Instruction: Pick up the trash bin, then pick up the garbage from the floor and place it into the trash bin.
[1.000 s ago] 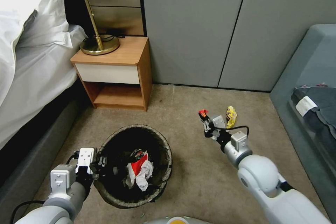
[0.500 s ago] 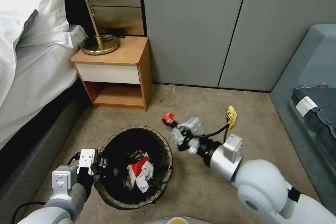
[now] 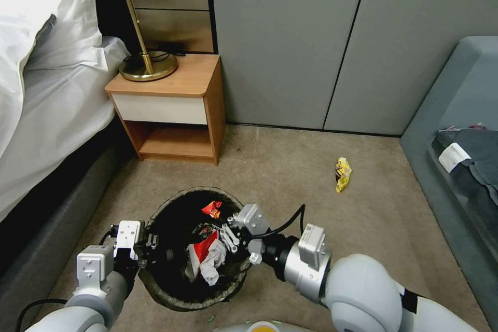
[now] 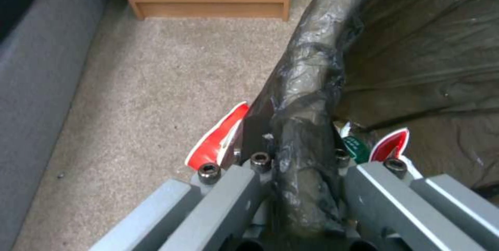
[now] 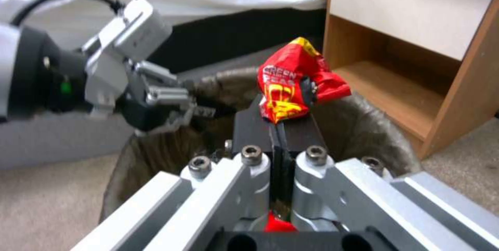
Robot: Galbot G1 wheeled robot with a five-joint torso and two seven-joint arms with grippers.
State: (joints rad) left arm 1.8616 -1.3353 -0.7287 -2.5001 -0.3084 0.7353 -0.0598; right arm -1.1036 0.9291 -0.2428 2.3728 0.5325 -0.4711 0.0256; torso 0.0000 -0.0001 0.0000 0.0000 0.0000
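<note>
The left gripper [image 3: 150, 243] is clamped on the rim of the trash bin [image 3: 171, 290], which sits on the carpet near the nightstand [image 3: 176, 109]. Over the bin's opening, the right gripper [image 3: 220, 220] pinches a red snack wrapper [image 3: 211, 209]. A yellow wrapper [image 3: 342, 174] lies on the floor well apart.

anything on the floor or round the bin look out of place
Yes: a crumpled yellow wrapper lies alone on the carpet near the grey sofa, well apart from the trash bin. A tiny green scrap sits by the bin's near side.
</note>
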